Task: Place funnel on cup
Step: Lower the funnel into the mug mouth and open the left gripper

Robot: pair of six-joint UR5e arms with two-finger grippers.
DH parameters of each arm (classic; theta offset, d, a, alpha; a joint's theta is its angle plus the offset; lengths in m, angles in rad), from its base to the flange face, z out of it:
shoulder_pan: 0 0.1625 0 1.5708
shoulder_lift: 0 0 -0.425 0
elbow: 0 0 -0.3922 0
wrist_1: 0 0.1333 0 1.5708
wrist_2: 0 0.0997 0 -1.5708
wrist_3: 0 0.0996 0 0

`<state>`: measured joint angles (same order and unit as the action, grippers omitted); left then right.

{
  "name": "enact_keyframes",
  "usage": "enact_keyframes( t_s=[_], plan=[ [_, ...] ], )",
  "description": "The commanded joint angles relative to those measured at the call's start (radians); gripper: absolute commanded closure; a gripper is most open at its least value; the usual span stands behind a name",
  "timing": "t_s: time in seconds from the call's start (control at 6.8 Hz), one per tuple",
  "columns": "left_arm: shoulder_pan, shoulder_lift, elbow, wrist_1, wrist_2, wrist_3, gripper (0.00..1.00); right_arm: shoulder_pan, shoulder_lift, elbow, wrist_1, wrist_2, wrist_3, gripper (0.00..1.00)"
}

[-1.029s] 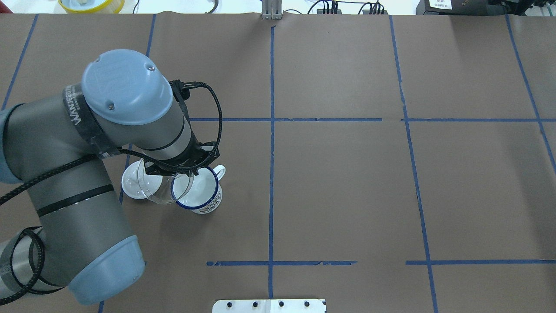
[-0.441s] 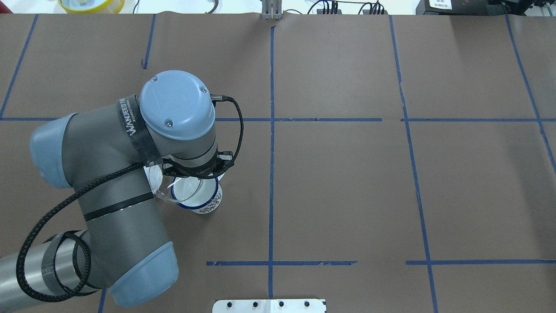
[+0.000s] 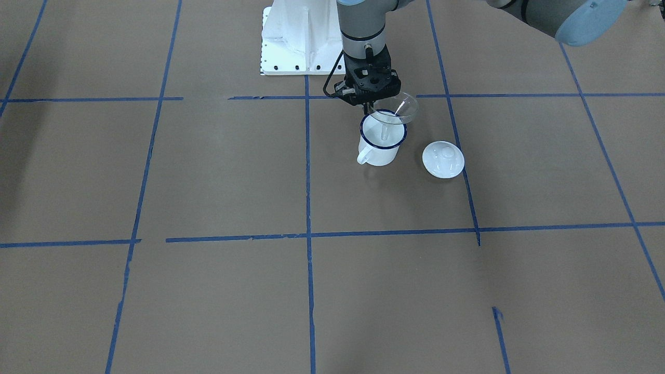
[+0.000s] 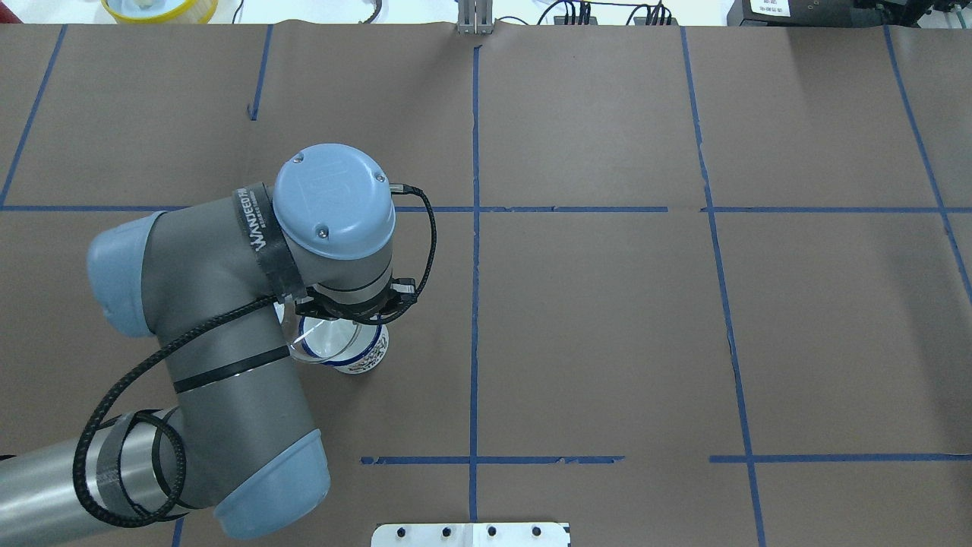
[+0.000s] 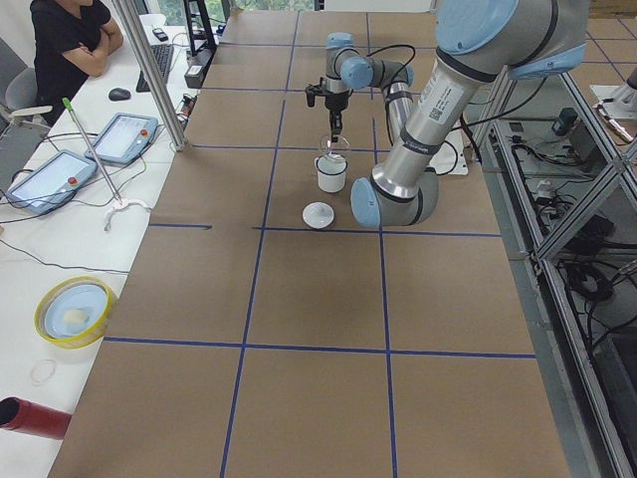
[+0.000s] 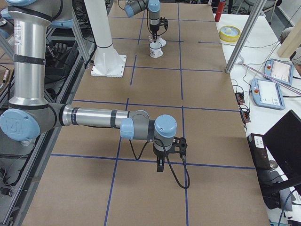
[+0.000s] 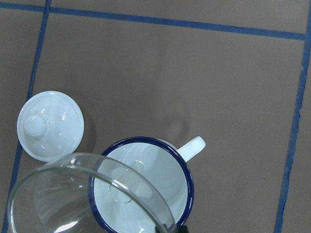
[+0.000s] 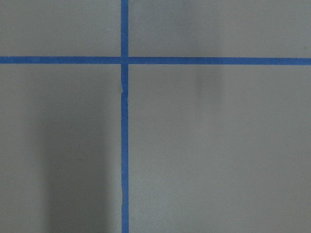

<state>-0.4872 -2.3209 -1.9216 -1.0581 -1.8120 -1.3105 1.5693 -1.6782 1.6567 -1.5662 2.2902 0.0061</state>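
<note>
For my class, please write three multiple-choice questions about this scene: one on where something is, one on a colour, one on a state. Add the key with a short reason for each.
1. Where is the white lid relative to the cup?
A. On top of it.
B. On the table beside it.
C. Inside it.

2. What colour is the cup's rim?
A. Dark blue.
B. Red.
C. Green.

3. What state is the funnel in?
A. Lying on the table.
B. Upside down on the lid.
C. Held by the left gripper over the cup.

Key:
1 B: the lid rests on the brown surface, apart from the cup.
2 A: a thin dark blue line rings the cup's mouth.
3 C: the gripper holds the funnel by its rim, with the spout pointing into the cup.
</note>
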Motion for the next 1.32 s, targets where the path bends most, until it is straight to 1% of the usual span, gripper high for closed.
enact_keyframes(
  t_s=[0.0, 0.15, 0.29, 0.44, 0.59, 1.03, 1.18],
  plan=[
    [0.001, -0.006, 0.015, -0.002, 0.003, 0.005, 1.00, 0.000, 0.000, 0.000, 0.000, 0.000, 0.000, 0.00],
    [0.001, -0.006, 0.021, -0.002, 0.005, 0.005, 1.00, 0.000, 0.000, 0.000, 0.000, 0.000, 0.000, 0.00],
    [0.002, -0.008, 0.042, -0.002, 0.014, 0.005, 0.95, 0.000, 0.000, 0.000, 0.000, 0.000, 0.000, 0.00],
    [0.002, -0.014, 0.079, -0.017, 0.051, 0.004, 0.14, 0.000, 0.000, 0.000, 0.000, 0.000, 0.000, 0.00],
    [0.002, -0.009, 0.094, -0.043, 0.086, 0.002, 0.00, 0.000, 0.000, 0.000, 0.000, 0.000, 0.000, 0.00],
    [0.002, -0.015, 0.069, -0.043, 0.086, 0.002, 0.00, 0.000, 0.000, 0.000, 0.000, 0.000, 0.000, 0.00],
    [-0.001, -0.005, 0.005, -0.045, 0.088, 0.004, 0.00, 0.000, 0.000, 0.000, 0.000, 0.000, 0.000, 0.00]
  ],
)
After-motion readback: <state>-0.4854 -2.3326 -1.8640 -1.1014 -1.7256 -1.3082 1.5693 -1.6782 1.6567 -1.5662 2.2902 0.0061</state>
